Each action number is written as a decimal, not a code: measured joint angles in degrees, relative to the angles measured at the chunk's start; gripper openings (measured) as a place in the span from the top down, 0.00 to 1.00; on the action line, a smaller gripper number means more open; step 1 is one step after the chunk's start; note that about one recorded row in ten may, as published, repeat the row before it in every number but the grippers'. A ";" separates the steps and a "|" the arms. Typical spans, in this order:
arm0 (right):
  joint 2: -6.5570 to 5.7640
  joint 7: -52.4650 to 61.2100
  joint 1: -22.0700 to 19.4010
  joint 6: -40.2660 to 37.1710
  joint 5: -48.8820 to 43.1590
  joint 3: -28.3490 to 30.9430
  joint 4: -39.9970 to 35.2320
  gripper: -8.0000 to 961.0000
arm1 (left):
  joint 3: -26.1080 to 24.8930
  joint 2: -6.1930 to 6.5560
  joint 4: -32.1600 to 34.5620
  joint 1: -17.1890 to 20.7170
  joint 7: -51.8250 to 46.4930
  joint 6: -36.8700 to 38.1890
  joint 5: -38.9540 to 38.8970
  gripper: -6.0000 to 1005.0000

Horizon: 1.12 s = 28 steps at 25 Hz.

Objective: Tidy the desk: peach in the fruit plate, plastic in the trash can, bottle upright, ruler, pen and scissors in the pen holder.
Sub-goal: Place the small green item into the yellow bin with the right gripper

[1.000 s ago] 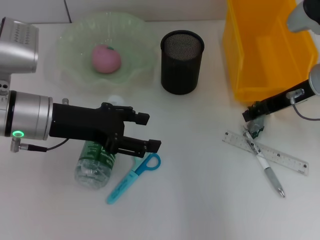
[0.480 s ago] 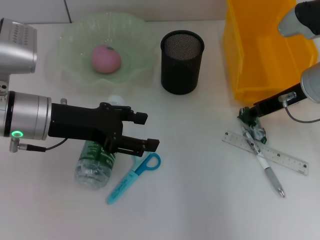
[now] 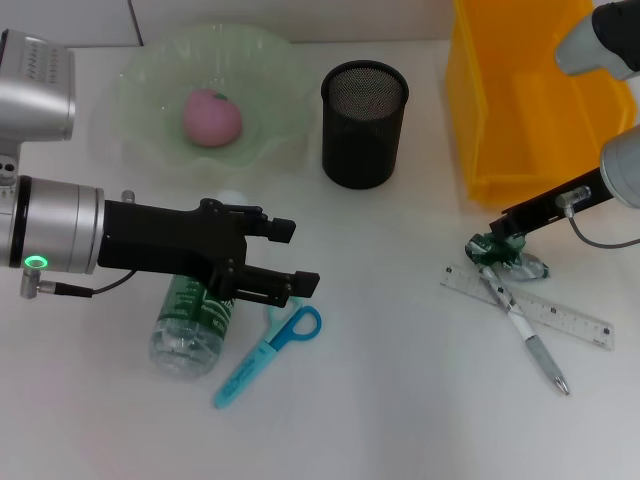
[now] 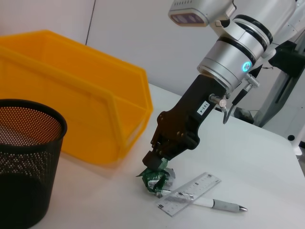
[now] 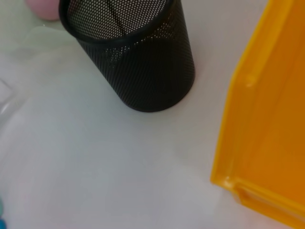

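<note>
Crowding plastic (image 3: 494, 249): ruler (image 3: 560, 316), pen (image 3: 528, 335)

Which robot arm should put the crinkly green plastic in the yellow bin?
The right one, probably. Its end effector already sits on the green plastic, right beside the yellow bin. The left end effector hovers over the lying bottle, much farther away.

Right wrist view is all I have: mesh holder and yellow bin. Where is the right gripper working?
Observer: The right gripper is down on the crumpled green plastic, beside the ruler.
Operator: Is the bottle upright?
Observer: No, the bottle lies on its side under the left gripper.
Operator: And the scissors?
Observer: The scissors lie on the table, next to the bottle.
</note>
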 joint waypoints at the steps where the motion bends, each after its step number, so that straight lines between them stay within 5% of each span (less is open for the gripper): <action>1: 0.01 -0.21 0.00 -0.03 0.00 0.00 0.00 0.82 | -0.03 0.00 0.00 -0.01 0.00 -0.01 0.00 0.18; 7: 0.07 -0.56 -1.24 -0.14 0.00 0.58 -2.50 0.99 | -0.08 -0.01 0.00 -0.04 0.00 -0.03 0.00 0.18; 14: -0.03 -2.40 -5.57 -2.95 4.57 1.22 -10.85 0.97 | -0.28 -0.10 0.00 -0.03 0.00 -0.03 0.00 0.18; 22: -0.58 -7.71 -5.15 -8.03 15.17 15.70 -17.55 0.94 | -0.03 -0.20 0.09 -0.61 -0.70 0.64 -0.53 0.18; 28: -0.94 -15.17 -3.13 1.19 17.63 24.60 -12.32 0.91 | -0.48 -0.22 0.04 -1.05 -1.27 0.77 -1.06 0.18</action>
